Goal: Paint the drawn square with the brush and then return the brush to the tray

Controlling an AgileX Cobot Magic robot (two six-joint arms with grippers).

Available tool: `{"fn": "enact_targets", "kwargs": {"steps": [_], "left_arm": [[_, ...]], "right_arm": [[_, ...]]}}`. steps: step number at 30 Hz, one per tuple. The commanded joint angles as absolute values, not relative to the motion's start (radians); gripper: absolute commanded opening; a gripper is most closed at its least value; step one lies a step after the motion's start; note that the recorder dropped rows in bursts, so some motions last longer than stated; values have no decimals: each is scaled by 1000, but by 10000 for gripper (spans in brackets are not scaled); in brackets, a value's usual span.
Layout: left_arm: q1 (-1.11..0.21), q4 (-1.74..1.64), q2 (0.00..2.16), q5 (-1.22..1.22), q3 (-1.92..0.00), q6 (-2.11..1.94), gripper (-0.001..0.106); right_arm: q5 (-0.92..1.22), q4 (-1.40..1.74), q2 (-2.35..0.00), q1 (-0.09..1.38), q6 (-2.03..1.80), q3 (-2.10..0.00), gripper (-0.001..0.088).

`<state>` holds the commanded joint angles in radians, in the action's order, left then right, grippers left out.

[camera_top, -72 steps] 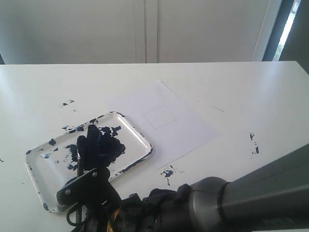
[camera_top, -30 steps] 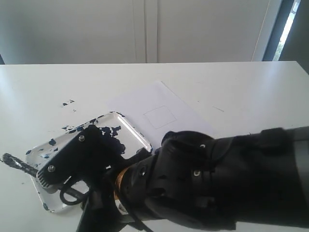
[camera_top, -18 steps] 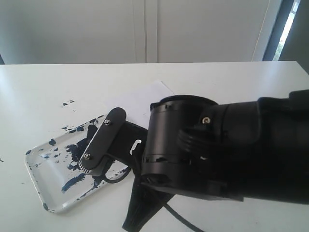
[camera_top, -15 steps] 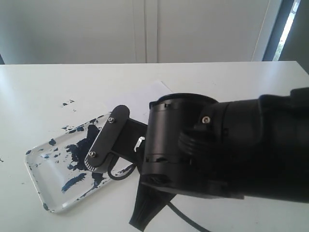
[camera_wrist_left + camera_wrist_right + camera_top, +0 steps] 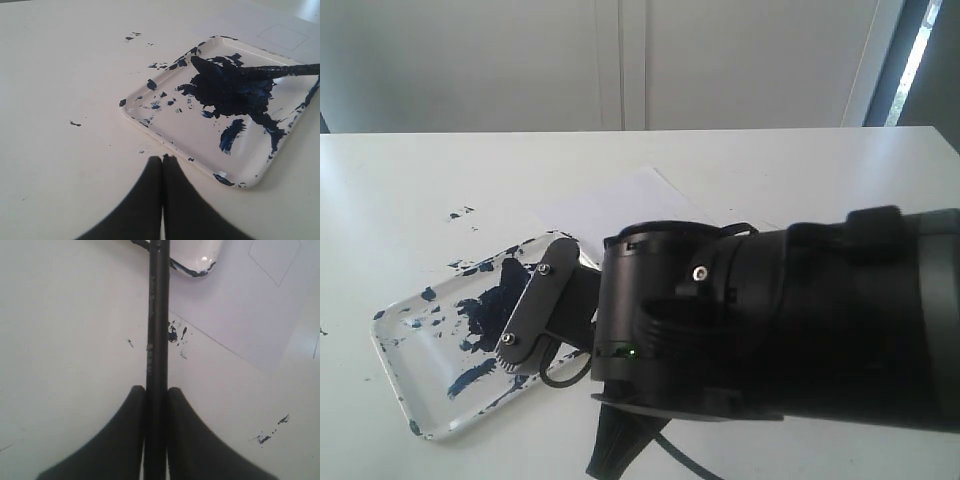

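Our right gripper (image 5: 156, 390) pinches the slim black brush (image 5: 157, 315), its blue-coated tip over the glossy, round-cornered white tray (image 5: 165, 135); the bare thin-lined square (image 5: 282, 36) lies near the tray; our left gripper (image 5: 162, 159) is closed, empty

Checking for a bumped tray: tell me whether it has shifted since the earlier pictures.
No. The tray keeps its place against the paint specks beyond its rim.

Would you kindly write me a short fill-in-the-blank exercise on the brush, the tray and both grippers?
1. The right gripper is shut on the ____.
2. The brush's tip lies over the dark ____ blotch in the tray.
3. The left gripper is shut and holds ____.
4. The drawn square has ____ paint inside.
Missing words: brush; blue; nothing; no.
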<state>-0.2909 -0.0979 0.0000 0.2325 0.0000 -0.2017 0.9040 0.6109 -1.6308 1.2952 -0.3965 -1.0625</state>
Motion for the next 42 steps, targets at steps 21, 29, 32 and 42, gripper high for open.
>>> {"fn": "enact_targets", "kwargs": {"steps": [21,29,32,42], "left_arm": [[-291,-98,0,232,0,-202,0],[-291,-98,0,232,0,-202,0],[-291,-98,0,232,0,-202,0],[-291,-98,0,232,0,-202,0]], "right_arm": [[1003,662,-1684,1295,-348,-1062,0],[1046,770,-1728,1295,-458,-1062,0],[1024,747,-1730,1295,-456,-1062,0],[882,511,-1728,1295,-312,-1062,0]]}}
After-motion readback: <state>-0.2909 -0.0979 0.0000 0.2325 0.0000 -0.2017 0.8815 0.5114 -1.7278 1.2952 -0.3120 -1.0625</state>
